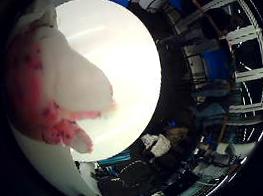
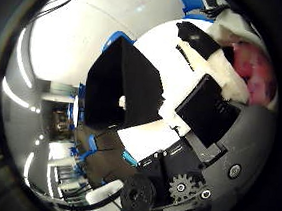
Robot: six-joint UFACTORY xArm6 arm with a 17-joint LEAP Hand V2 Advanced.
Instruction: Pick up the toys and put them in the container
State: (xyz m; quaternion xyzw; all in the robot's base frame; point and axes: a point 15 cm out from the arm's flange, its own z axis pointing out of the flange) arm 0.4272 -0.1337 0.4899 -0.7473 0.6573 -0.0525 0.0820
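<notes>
1. The robot hand is holding a toy – a white and pink plush piece – close against the palm; it is filling much of the little-finger-side view.
2. In the thumb-side view, black and white finger parts are curling beside the same toy, so the fingers appear closed round it rather than spread.
3. The toy is hanging clear above a round white surface, not resting on it.
4. A black open box, judged to be the container, is standing on that surface, apart from the toy.
5. Handling judgement: the toy looks soft, light and compressible – not fragile, unlikely to slip. Its bulky body is the best place to hold; thin pink limbs would be giving way.
6. Release over the container is not yet done.
</notes>
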